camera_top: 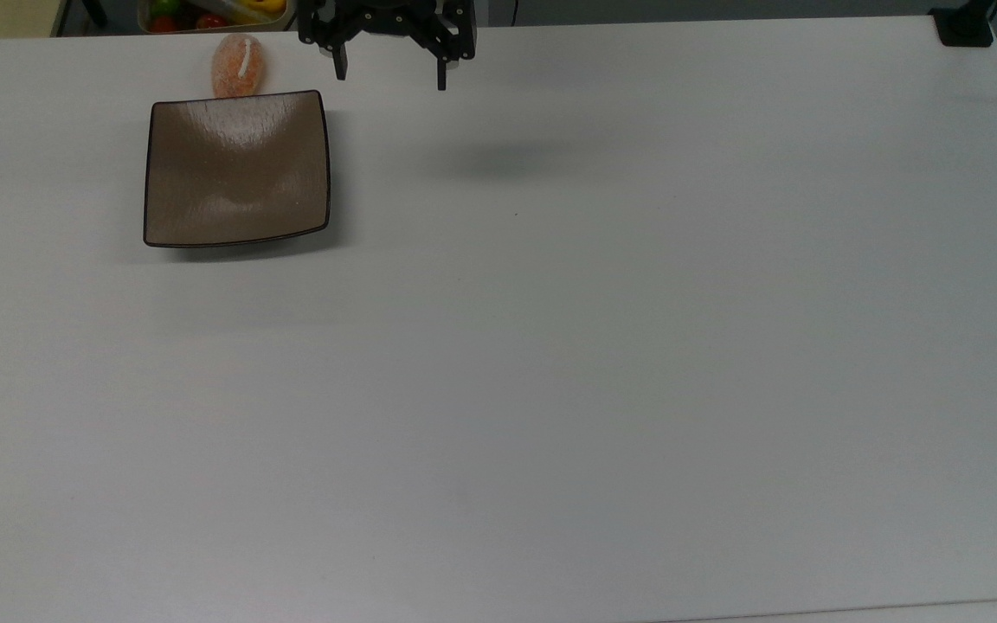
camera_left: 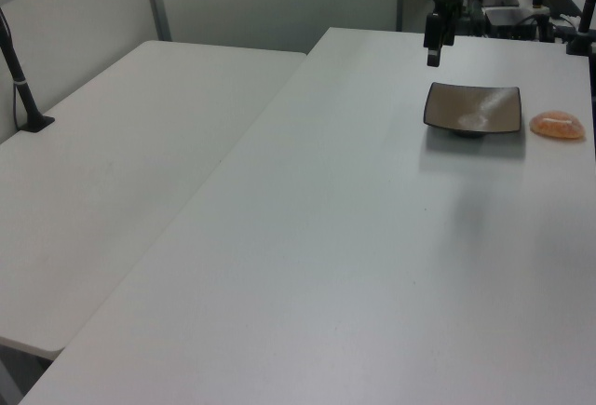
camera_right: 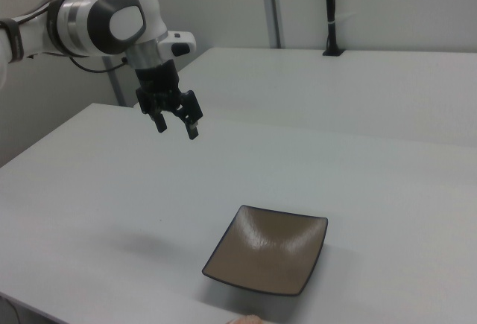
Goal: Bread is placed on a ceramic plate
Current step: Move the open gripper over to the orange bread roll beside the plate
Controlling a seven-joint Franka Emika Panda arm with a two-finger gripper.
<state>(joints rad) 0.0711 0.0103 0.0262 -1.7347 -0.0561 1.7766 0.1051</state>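
Observation:
The bread point(camera_top: 238, 66), a small orange-tan bun with a white stripe, lies on the white table just behind the ceramic plate point(camera_top: 237, 170), close to its rim. The bread point(camera_left: 557, 125) also shows at the left view's right, beside the plate point(camera_left: 473, 109). The brown square plate point(camera_right: 267, 249) holds nothing. My gripper point(camera_top: 391, 75) hangs open above the table, to the top view's right of the plate and bread, with nothing between its fingers. The gripper point(camera_right: 176, 126) is well above the table surface in the right view.
A bin of colourful items point(camera_top: 213, 13) sits beyond the table's far edge near the bread. A black clamp point(camera_top: 963, 26) is fixed at the top view's far right corner. A second white table point(camera_left: 121, 172) adjoins.

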